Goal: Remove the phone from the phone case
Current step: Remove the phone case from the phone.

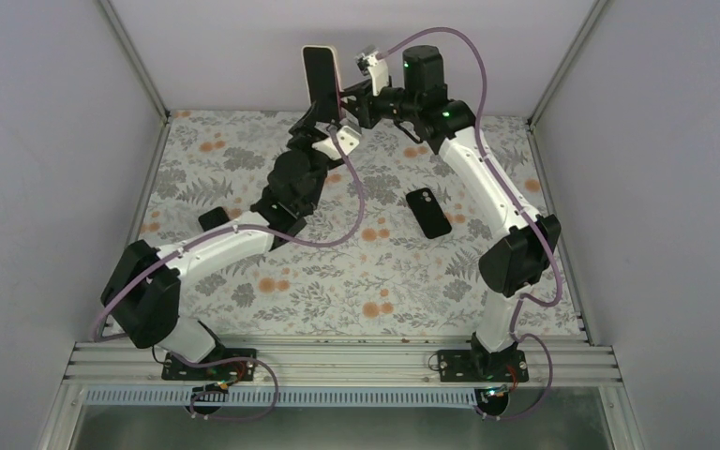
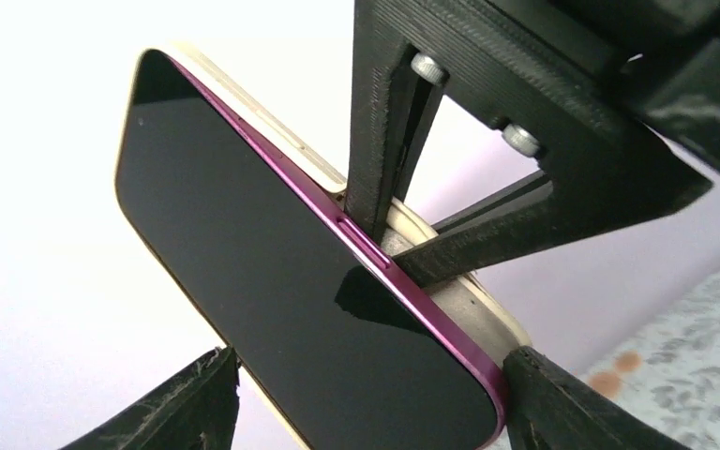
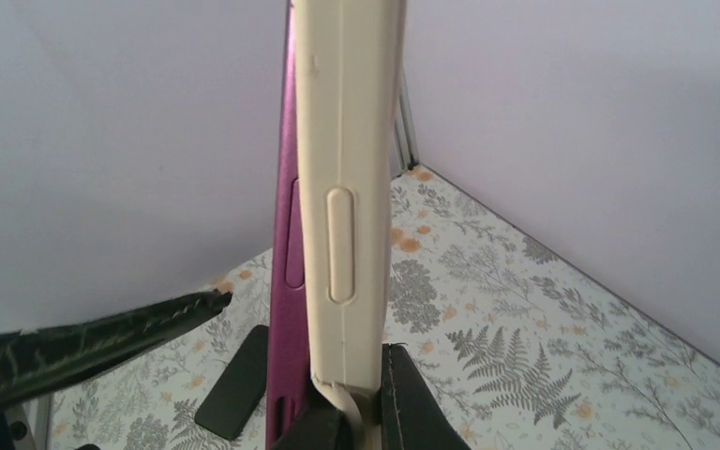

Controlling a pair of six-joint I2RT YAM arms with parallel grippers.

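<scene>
Risks dropping the phone (image 1: pixel 320 80), upright over the far counter (image 1: pixel 337 300) with its phone case (image 3: pixel 347 141) pinched in shut right jaws, through a loose hold by straddling left jaws, grip impossible to tell.

Aloft over table (image 1: pixel 337 300) — phone (image 3: pixel 286 187) half in case (image 3: pixel 352 187)

Left wrist view: phone (image 2: pixel 281 309) bottom end and left fingers (image 2: pixel 183 408) run off the lower edge, so can't tell if they clamp it. Right wrist view: case (image 3: pixel 352 187) top is cropped, right fingers (image 3: pixel 412 403) are cut at the bottom, and the black slab (image 3: pixel 234 384) is half hidden behind the phone.
</scene>
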